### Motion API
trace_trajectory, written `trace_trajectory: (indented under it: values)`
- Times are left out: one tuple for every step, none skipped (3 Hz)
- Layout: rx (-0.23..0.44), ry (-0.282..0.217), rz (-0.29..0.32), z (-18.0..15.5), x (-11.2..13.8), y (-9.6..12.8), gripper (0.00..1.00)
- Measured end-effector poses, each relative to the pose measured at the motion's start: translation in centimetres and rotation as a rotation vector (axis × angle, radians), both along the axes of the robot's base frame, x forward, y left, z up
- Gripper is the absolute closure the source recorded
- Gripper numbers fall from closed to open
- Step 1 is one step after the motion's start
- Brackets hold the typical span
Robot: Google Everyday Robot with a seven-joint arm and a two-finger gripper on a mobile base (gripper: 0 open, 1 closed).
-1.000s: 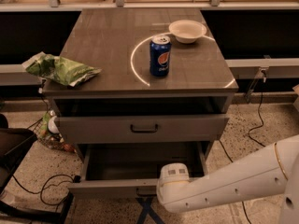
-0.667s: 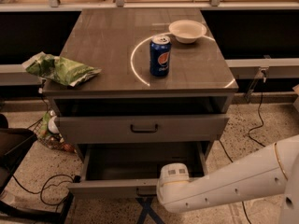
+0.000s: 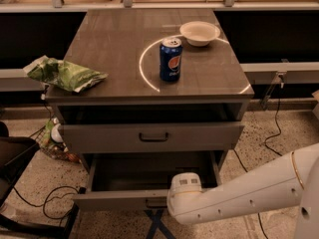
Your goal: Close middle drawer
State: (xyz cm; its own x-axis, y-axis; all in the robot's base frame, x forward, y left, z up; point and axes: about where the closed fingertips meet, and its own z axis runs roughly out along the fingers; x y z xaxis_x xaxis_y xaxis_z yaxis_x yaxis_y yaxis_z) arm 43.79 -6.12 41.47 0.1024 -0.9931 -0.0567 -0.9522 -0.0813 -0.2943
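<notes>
Nothing has visibly moved since the earlier frames. White arm (image 3: 249, 195) enters from the lower right and reaches leftward, sloping slightly down. Its gripper (image 3: 183, 189) lies at the front panel of the middle drawer (image 3: 114, 200), just right of the handle (image 3: 156, 202). How far the gripper is open cannot be told. Middle drawer stands pulled out beneath the upper drawer (image 3: 99, 136). Can (image 3: 170, 59), bowl (image 3: 199, 33) and bag (image 3: 62, 74) sit on the cabinet top (image 3: 109, 39).
</notes>
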Motion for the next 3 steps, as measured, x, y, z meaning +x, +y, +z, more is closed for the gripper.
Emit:
trace_trajectory:
  values:
    - [0.0,0.0,0.0,0.0,0.0,0.0,1.0]
    - [0.0,0.0,0.0,0.0,0.0,0.0,1.0]
    - [0.032,0.042,0.0,0.1,-2.1,-0.7,1.0]
